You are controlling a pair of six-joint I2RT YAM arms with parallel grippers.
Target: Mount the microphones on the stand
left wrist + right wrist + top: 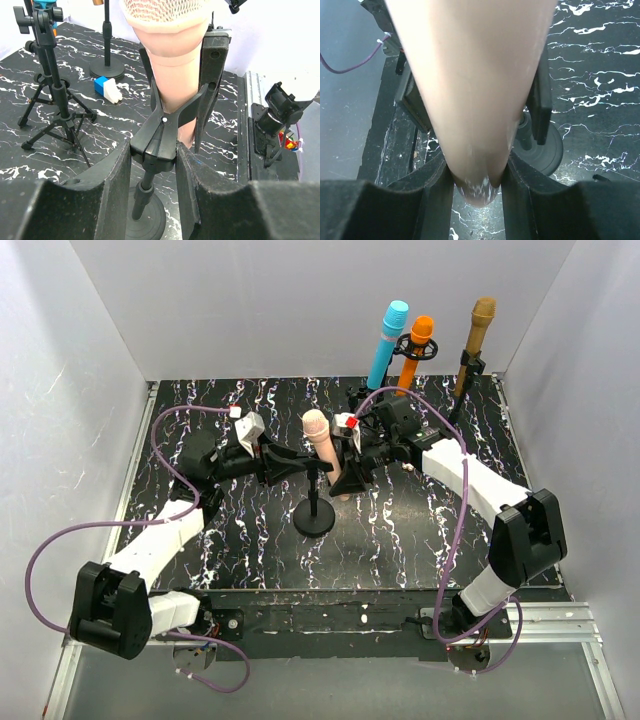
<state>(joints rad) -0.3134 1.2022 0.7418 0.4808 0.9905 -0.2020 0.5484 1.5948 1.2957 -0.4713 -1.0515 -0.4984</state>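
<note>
The pale pink-beige microphone [319, 439] stands upright at the table's middle, its body between the arms of a black spring clip [172, 117] on a round-based stand [314, 517]. My left gripper [268, 462] is shut on the clip's handles [155, 145]. My right gripper [352, 468] is shut on the microphone's lower end [475, 165]. The light blue microphone [386, 344], the orange microphone [415, 352] and the gold-bronze microphone [477, 344] sit upright in stands at the back right.
A tripod stand [52, 97] and another round-based stand [106, 64] show in the left wrist view, with a small blue-and-white block [107, 89] between them. White walls close the table on three sides.
</note>
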